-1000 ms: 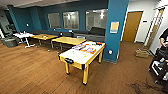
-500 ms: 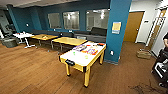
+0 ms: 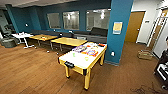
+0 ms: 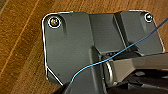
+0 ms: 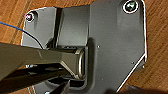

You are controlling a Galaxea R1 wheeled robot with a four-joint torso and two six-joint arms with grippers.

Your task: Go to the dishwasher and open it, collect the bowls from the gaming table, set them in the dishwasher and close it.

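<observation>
The gaming table (image 3: 75,60), white-topped on yellow legs, stands in the middle of the head view a few steps ahead. Bright board games (image 3: 91,52) cover its far half. Two small lime bowls show on the white top, one (image 3: 73,53) near the left edge and one (image 3: 86,58) nearer the middle. The dishwasher is out of view. In the left wrist view my arm's dark plate (image 4: 75,45) hangs over the wood floor, and the right wrist view shows the same kind of plate (image 5: 110,45) above floorboards.
A blue pillar (image 3: 118,30) rises just behind the table's far right corner. Yellow wood-topped tables (image 3: 68,41) and a white table (image 3: 22,35) line the back left. A person (image 3: 165,53) is at the right edge, with a crate (image 3: 145,54) and floor cables (image 3: 146,88) nearby.
The whole head picture has shifted slightly rightward as the camera moves; the gaming table shows a little nearer. Nothing on the table has moved.
</observation>
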